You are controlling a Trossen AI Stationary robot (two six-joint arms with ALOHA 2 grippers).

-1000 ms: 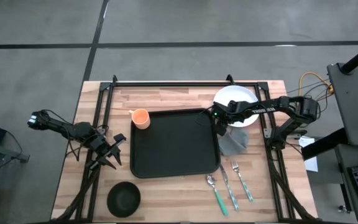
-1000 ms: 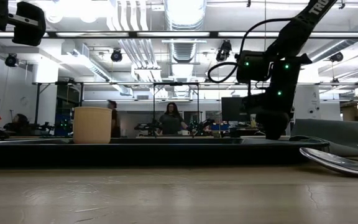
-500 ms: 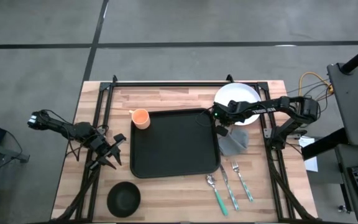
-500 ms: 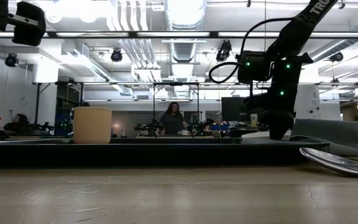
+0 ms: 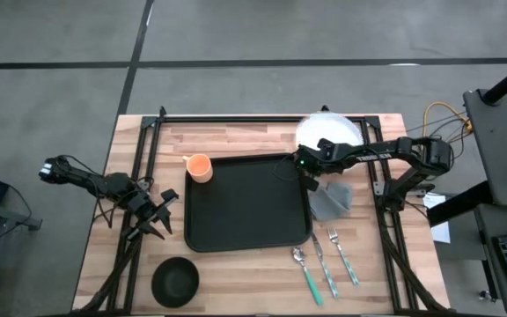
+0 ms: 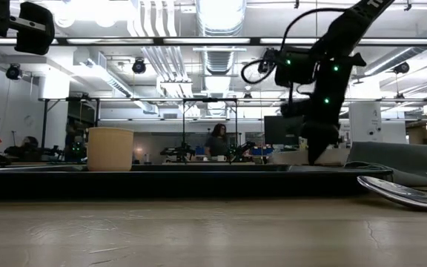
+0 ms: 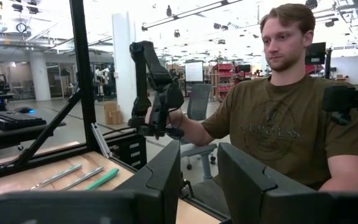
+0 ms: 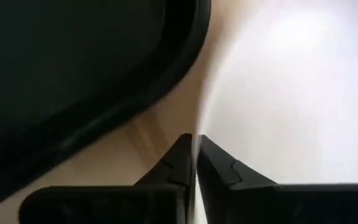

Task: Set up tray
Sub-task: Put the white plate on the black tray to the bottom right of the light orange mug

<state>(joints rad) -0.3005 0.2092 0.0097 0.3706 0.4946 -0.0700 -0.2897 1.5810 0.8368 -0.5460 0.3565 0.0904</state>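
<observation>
The black tray point(image 5: 247, 202) lies flat on the middle of the table. The round white plate point(image 5: 328, 134) is at the tray's far right corner. My right gripper point(image 5: 311, 176) is shut on the plate's rim beside that corner; it also shows in the low view point(image 6: 319, 152). My left gripper point(image 5: 161, 216) is open and empty at the table's left edge, and its fingers show apart in the left wrist view point(image 7: 197, 180). My right gripper pinches the plate's rim point(image 8: 197, 142) between its two fingers, on the side of the plate nearest the tray's corner point(image 8: 166, 81). The fingers come from above, pointing down. The held side is lifted. Whether the plate's far side touches the table I cannot tell.
An orange cup point(image 5: 199, 167) stands at the tray's far left corner. A grey napkin point(image 5: 331, 198) lies right of the tray, with a spoon, knife and fork point(image 5: 324, 260) nearer. A black bowl point(image 5: 175, 280) sits near left. A person point(image 7: 278, 118) sits beyond the table.
My right gripper, now shut on the plate's rim, has risen a little and gone toward the table's far edge and slightly left. The plate has gone with it and now reaches over the far rail.
</observation>
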